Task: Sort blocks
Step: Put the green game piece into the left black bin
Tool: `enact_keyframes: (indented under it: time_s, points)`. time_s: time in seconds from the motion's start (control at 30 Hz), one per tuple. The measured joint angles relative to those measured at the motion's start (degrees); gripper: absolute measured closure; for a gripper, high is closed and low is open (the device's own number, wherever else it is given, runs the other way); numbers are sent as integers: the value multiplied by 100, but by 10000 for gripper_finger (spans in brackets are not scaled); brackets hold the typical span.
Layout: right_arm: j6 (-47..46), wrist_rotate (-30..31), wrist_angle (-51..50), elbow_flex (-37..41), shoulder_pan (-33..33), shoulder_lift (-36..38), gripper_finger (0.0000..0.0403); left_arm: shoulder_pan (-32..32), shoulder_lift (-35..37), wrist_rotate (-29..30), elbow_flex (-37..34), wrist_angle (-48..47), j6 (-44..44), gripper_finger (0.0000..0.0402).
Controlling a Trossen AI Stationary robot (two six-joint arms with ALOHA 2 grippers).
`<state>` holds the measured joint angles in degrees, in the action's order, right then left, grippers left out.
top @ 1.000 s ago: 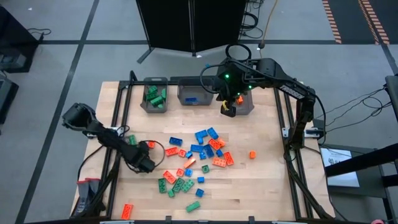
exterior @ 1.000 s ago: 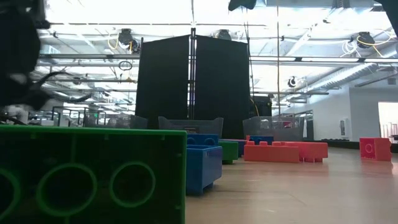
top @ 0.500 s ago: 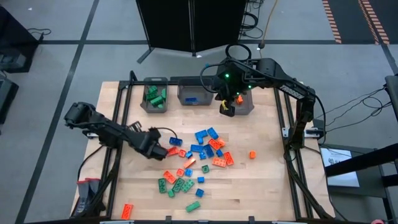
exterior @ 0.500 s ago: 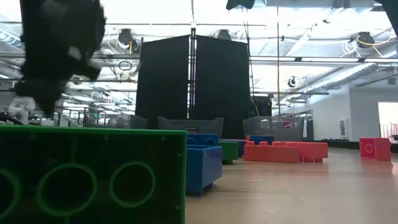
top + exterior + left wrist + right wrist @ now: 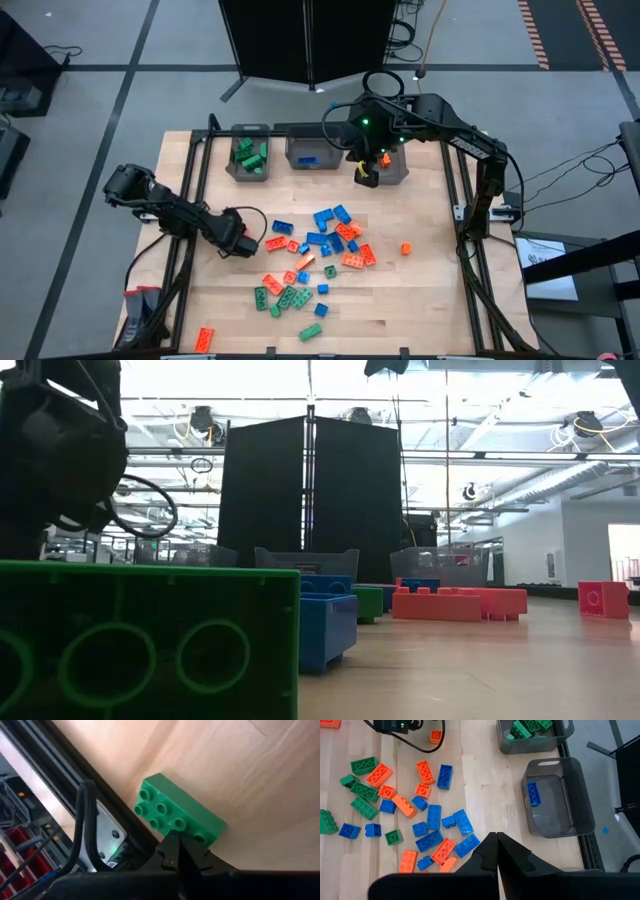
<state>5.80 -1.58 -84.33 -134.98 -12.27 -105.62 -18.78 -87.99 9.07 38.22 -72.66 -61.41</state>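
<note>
You are looking down on a pale wooden desk with a dark frame around it. Along its 12 o'clock edge stand three grey bins. The bin at 11 o'clock holds green bricks, the middle bin holds a single blue brick, and the bin toward 1 o'clock sits partly under the right arm.

The right arm reaches in from 3 o'clock and hangs over that third bin. Your right gripper has its fingers pressed fully together, and an orange scrap shows beside it, though you cannot tell from here whether it grips anything.

The left arm comes in from 9 o'clock, low over the desk. Your left gripper also shows its fingers meeting at the tips with nothing between them; a green eight-stud brick lies flat on the desk just past the tips.

The blocks lie scattered around the desk's centre, spreading toward 6 o'clock: blue ones mostly toward the middle, orange-red among them, green ones nearer 6 o'clock. One orange-red brick sits apart toward 3 o'clock, and another lies alone near 7 o'clock.
</note>
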Motion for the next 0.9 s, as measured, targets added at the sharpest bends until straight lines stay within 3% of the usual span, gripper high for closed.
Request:
enact_keyframes:
  time_s: [0.3, 0.43, 0.53, 0.7, 0.9]
  points:
    - [-11, 0, 2, 0, 0, 0, 403, 17, 20, 222, -167, 665, -116, 401]
    - [-44, 0, 2, 0, 0, 0, 403, 125, 18, 861, -9, 1069, -20, 401]
    - [-59, 0, 2, 0, 0, 0, 403, 302, 20, 1344, 295, 1831, 371, 401]
    - [-73, 0, 11, 0, 0, 0, 403, 552, -6, 1515, 910, 3203, 1379, 401]
    - [-168, 0, 124, 0, 0, -17, 403, 720, 58, 1800, 1622, 3484, 2219, 401]
